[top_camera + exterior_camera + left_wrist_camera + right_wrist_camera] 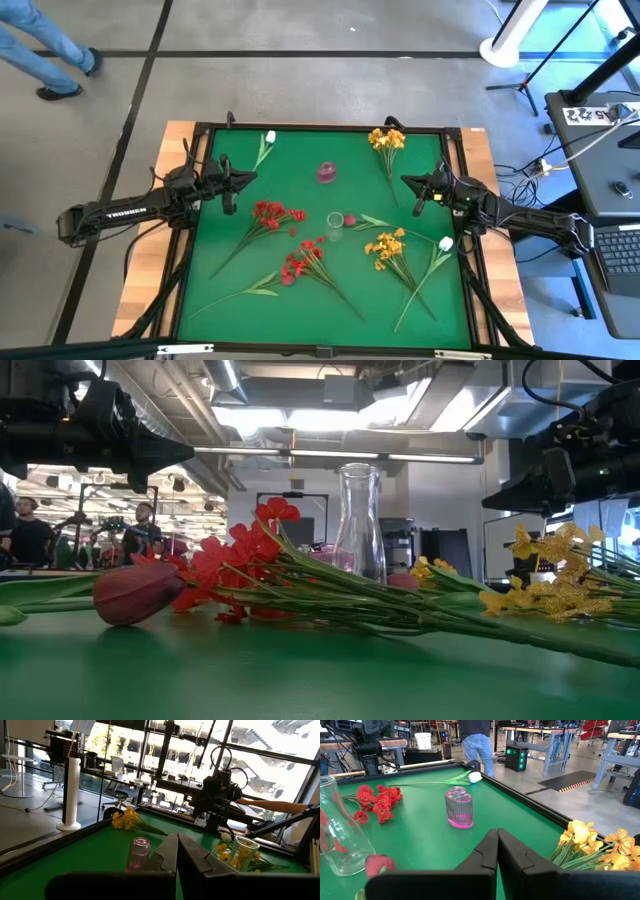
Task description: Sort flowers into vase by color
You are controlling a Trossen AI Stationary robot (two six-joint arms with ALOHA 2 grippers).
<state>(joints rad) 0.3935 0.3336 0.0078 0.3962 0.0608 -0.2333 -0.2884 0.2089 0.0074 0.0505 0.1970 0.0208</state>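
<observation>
On the green worktop (215, 300), nearest the front edge, lie a red spray and a dark red tulip with long stems, and toward the front right corner a yellow-orange spray (386, 247) with a white bud (445, 243) beside it. At the centre stands a clear glass vase (335, 225), upright, with nothing seen inside it; a dark red bud (350, 220) lies just beside it. Left of centre rests another red cluster (268, 212). Farther back, a small ribbed pink vase (326, 172) stands upright, and it too looks empty in the right wrist view. Close to the far edge lie a second white bud (270, 137) on the left and a second yellow-orange spray (386, 139) on the right.

The left gripper (229, 187) hangs over the worktop's left side, its fingers (167, 851) pressed together on nothing. The right gripper (416, 193) hangs over the right side, fingers (490, 847) likewise closed and empty. All flowers lie outside the vases.
</observation>
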